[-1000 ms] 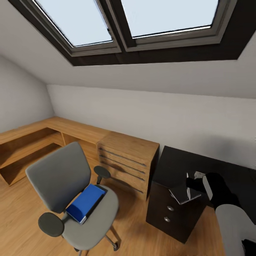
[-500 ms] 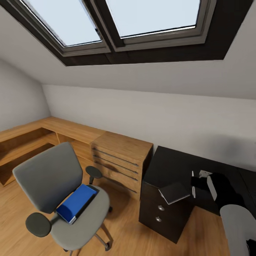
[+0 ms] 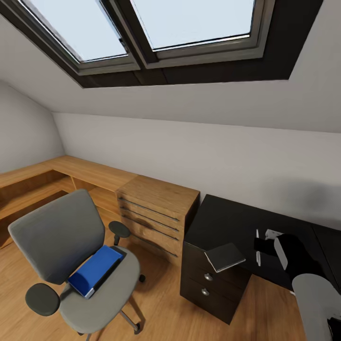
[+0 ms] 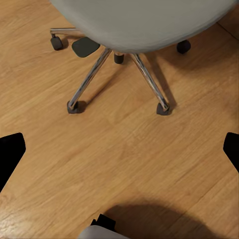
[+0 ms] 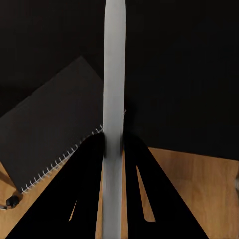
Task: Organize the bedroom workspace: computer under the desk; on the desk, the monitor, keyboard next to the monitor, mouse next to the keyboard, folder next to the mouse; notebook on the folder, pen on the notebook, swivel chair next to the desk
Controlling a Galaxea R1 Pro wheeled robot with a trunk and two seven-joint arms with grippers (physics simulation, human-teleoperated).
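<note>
Right tool (image 5: 113, 144) pinched on pen (image 5: 114, 74) — thin, stiff, light; likely to roll, so lay flat. Notebook (image 3: 227, 256) on counter (image 3: 227, 222) corner, overhanging drawer edge; thin, light, may slide — grip at free edge. Folder (image 3: 94, 270) on chair (image 3: 71, 255) seat; flat, stiff — take by long edge. Left tool (image 4: 119, 149) wide, empty, above floor (image 4: 124, 164) near chair base.

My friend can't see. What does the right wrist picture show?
The right claw is shut on a thin silver-white pen, held above the glossy black desk. A dark spiral-bound notebook overhangs the desk's edge, with wooden floor below.
</note>
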